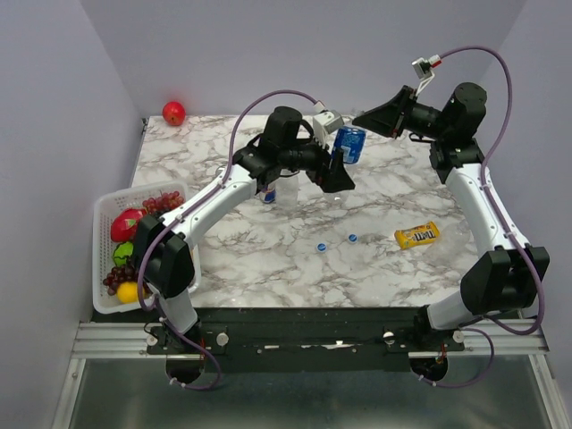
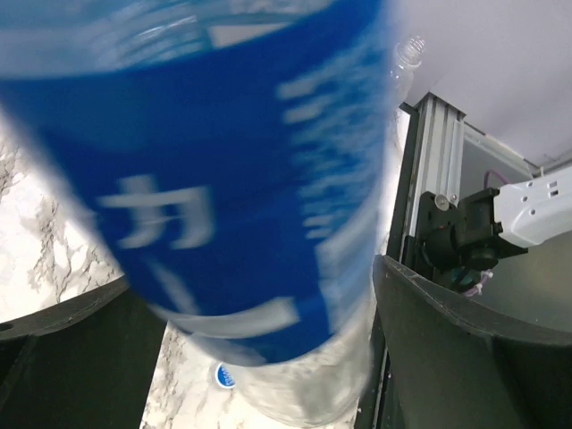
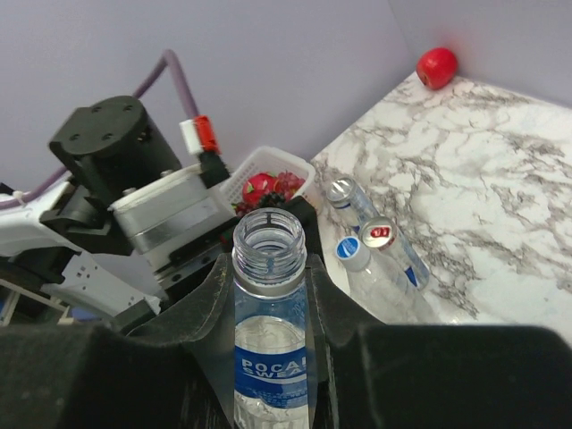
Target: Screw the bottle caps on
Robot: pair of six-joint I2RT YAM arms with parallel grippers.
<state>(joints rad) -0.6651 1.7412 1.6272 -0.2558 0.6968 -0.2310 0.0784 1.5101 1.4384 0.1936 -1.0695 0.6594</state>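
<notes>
A clear bottle with a blue label (image 1: 349,143) hangs tilted above the middle of the table. My right gripper (image 3: 270,268) is shut on it just below its open, capless neck (image 3: 268,241). In the top view the right gripper (image 1: 365,123) reaches in from the right. My left gripper (image 1: 338,168) stands open around the bottle's lower body. In the left wrist view the label (image 2: 223,161) is blurred and fills the frame between the dark fingers (image 2: 465,357). Two blue caps (image 1: 321,247) (image 1: 352,239) lie on the marble. One cap (image 2: 225,375) shows under the bottle.
A capped clear bottle (image 3: 357,259) and a drink can (image 3: 380,232) sit under the left arm. A yellow candy pack (image 1: 417,235) lies at the right. A white fruit basket (image 1: 107,210) stands on the left edge. A red apple (image 1: 173,113) rests in the far left corner.
</notes>
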